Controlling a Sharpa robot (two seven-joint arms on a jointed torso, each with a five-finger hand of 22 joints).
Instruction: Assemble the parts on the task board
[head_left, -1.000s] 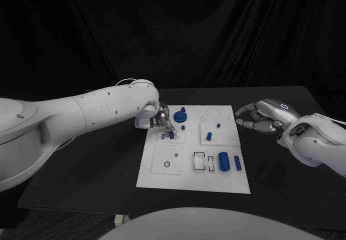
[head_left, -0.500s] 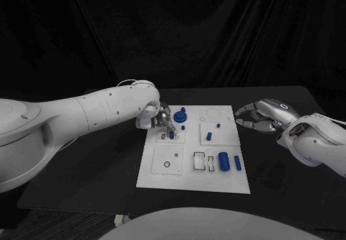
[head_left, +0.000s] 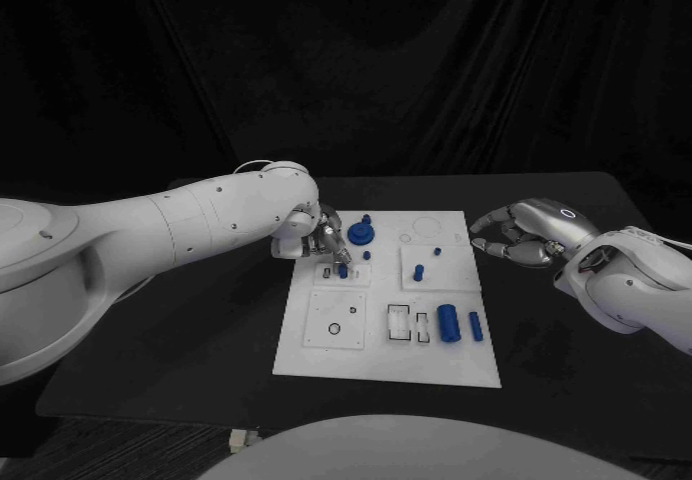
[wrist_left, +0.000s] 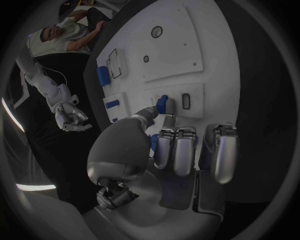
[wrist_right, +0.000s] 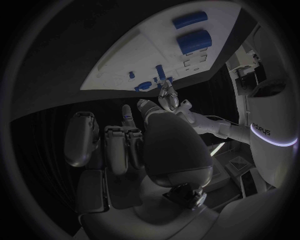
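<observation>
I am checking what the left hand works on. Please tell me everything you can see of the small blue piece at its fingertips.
The small blue piece is a short, rounded peg of matte blue, plastic by its look. It stands on the white task board, in the far left part, beside a small dark-rimmed slot. The left hand pinches it between its thumb and a finger; the other fingers lie apart from it. In the head view it shows just below those fingers. Whether it is fully seated cannot be told.

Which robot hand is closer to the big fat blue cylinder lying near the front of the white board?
Right, though only roughly. The big blue cylinder lies on the board's near right part. The right hand hovers off the board's right edge; the left hand works at the far left corner.
</observation>
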